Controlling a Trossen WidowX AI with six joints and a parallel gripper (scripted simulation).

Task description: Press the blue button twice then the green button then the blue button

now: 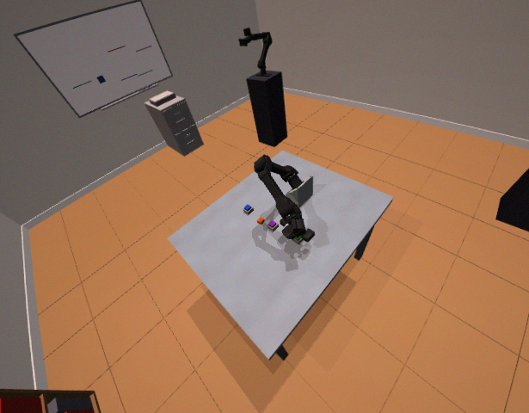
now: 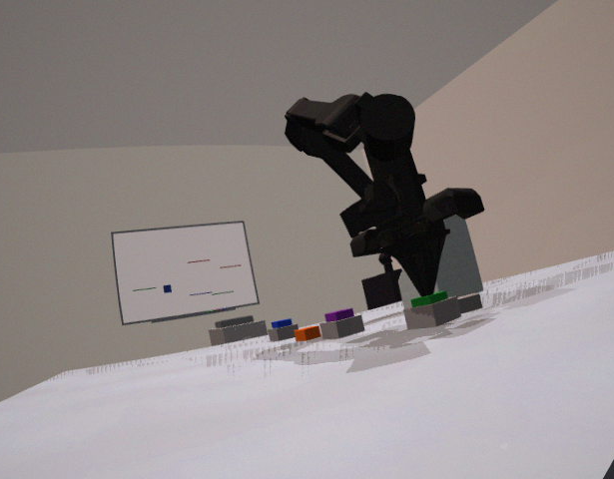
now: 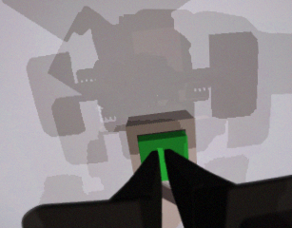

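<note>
My gripper (image 2: 426, 294) (image 3: 161, 156) is shut and empty, pointing down. Its tips are at the top of the green button (image 1: 298, 238) (image 2: 439, 297) (image 3: 162, 141), seemingly touching it. I cannot tell how far the cap is pressed. The green button sits on a grey base, partly hidden by the gripper in the top view. The blue button (image 1: 248, 207) (image 2: 282, 323) stands farther off, on its own grey base, with its cap raised.
A purple button (image 1: 272, 224) (image 2: 339, 314) and an orange block (image 1: 260, 220) (image 2: 307, 333) lie between the blue and green buttons. A small grey block (image 2: 470, 303) is close behind the green button. An upright grey panel (image 1: 302, 194) (image 2: 460, 257) stands near the arm's base.
</note>
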